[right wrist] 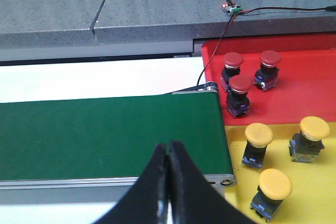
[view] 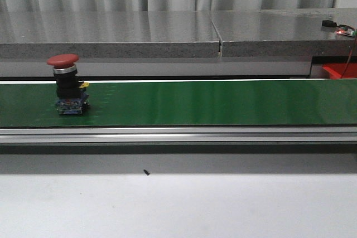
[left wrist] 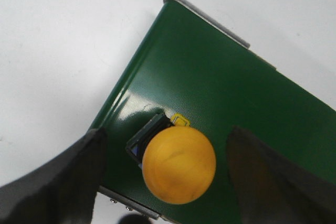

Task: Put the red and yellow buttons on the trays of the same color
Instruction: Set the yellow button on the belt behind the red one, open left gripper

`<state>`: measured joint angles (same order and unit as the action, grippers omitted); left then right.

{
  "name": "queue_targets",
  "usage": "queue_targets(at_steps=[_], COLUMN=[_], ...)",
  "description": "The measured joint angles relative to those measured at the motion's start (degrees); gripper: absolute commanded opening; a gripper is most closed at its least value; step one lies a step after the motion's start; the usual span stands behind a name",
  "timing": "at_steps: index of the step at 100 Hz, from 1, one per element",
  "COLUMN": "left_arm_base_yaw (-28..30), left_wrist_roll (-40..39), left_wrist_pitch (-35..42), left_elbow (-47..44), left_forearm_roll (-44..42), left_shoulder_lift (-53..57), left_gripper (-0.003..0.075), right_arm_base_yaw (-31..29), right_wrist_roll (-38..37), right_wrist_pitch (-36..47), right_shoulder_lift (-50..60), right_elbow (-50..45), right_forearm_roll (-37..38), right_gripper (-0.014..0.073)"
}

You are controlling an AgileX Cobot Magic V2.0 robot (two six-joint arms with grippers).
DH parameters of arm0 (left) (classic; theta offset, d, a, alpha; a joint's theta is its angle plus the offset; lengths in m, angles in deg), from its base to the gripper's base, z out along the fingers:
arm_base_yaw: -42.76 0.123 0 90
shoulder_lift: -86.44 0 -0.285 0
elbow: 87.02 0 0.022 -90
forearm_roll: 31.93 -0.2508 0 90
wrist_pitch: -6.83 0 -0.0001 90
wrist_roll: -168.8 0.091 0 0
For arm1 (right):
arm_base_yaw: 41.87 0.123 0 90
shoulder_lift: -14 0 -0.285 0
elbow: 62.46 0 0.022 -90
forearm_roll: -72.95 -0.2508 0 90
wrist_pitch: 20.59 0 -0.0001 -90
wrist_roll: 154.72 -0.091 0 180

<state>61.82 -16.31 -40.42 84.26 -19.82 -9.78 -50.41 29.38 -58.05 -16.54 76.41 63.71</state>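
A yellow button [left wrist: 179, 164] stands on the green belt [left wrist: 220, 77] near its end. My left gripper [left wrist: 167, 132] is open, with one finger on each side of the button and not touching it. A red button [view: 63, 59] stands upright on the belt [view: 212, 104] at the left of the front view; no gripper shows there. My right gripper [right wrist: 169, 153] is shut and empty over the belt's near edge. Beside it, the red tray [right wrist: 310, 85] holds three red buttons [right wrist: 240, 85] and the yellow tray [right wrist: 315, 192] holds three yellow buttons [right wrist: 259, 135].
A grey stone counter [view: 167, 32] runs behind the belt. A small circuit board with wires [right wrist: 231, 8] lies on it above the red tray. The belt's metal rail [view: 178, 135] runs along the front, with white table [view: 178, 204] before it.
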Motion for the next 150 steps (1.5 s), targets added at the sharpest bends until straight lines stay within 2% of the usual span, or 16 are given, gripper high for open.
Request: queue_targets(at_steps=[8, 16, 21, 33, 38, 57, 101, 129, 150], left_arm_base_yaw=[-0.27, -0.97, -1.97, -4.91, -6.24, -12.2, -28.27, -29.3, -29.3], left_wrist_roll=[2.15, 4.37, 5.93, 10.04, 11.75, 14.89, 15.31, 15.31, 15.31], left_wrist_pitch=[0.0, 0.22, 0.24, 0.24, 0.01, -1.02, -0.35, 1.55, 1.96], left_elbow=[0.0, 0.0, 0.0, 0.0, 0.0, 0.0, -0.54, -7.2, -13.16], left_forearm_roll=[0.0, -0.1, -0.1, -0.1, -0.1, -0.79, -4.75, -4.99, -4.99], left_shoulder_lift=[2.39, 5.2, 7.33, 11.12, 12.29, 15.06, 21.02, 30.9, 40.28], left_gripper=[0.0464, 0.0394, 0.0318, 0.006, -0.0018, -0.0019, -0.0019, -0.0019, -0.0019], right_arm_base_yaw=[0.0, 0.0, 0.0, 0.0, 0.0, 0.0, 0.0, 0.0, 0.0], right_wrist_roll=[0.0, 0.0, 0.0, 0.0, 0.0, 0.0, 0.0, 0.0, 0.92], right_wrist_pitch=[0.0, 0.0, 0.0, 0.0, 0.0, 0.0, 0.0, 0.0, 1.97], right_shoulder_lift=[0.0, 0.0, 0.0, 0.0, 0.0, 0.0, 0.0, 0.0, 0.0], right_elbow=[0.0, 0.0, 0.0, 0.0, 0.0, 0.0, 0.0, 0.0, 0.0], right_forearm_roll=[0.0, 0.0, 0.0, 0.0, 0.0, 0.0, 0.0, 0.0, 3.8], right_gripper=[-0.0068, -0.0068, -0.0068, -0.0068, -0.0068, -0.0068, -0.0068, -0.0068, -0.0068])
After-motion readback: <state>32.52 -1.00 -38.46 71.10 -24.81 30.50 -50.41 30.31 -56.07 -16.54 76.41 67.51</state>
